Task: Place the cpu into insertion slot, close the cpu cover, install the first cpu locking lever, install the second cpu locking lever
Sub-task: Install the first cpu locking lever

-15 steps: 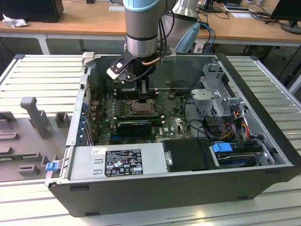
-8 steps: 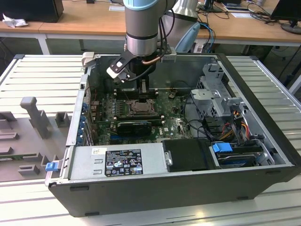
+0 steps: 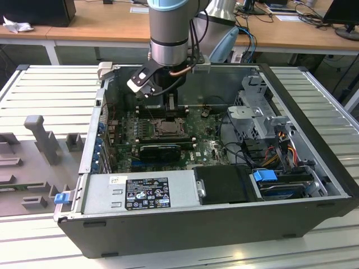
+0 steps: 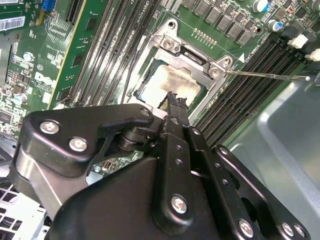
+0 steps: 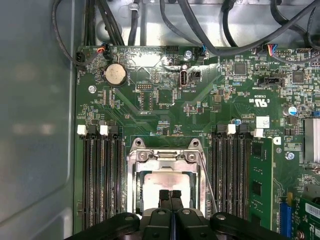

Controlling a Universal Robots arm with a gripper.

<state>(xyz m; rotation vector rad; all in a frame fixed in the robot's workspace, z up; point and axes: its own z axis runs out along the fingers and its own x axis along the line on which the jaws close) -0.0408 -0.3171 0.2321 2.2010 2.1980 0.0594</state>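
Observation:
The cpu (image 5: pixel 167 180) is a pale square chip lying flat in the insertion slot (image 3: pixel 167 128) on the green board; it also shows in the second wrist view (image 4: pixel 167 82). The silver cpu cover (image 5: pixel 134 175) frames the chip and looks laid down over it, its hinge end (image 4: pixel 192 59) beside two screws. My gripper (image 5: pixel 170 196) hangs straight over the chip, fingers pressed together with nothing between them, tips (image 4: pixel 176 102) just above or on the chip's near edge. A thin wire locking lever (image 4: pixel 265 76) sticks out sideways from the socket, running along one side (image 5: pixel 207 187).
Long black memory slots (image 5: pixel 100 175) flank the socket on both sides, with a green card (image 5: pixel 261 185) beyond. Cables (image 5: pixel 200 30) cross the board's far edge. In the exterior view, a black card (image 3: pixel 160 150), the power supply (image 3: pixel 140 193) and a drive cage (image 3: pixel 255 112) surround the socket inside the case.

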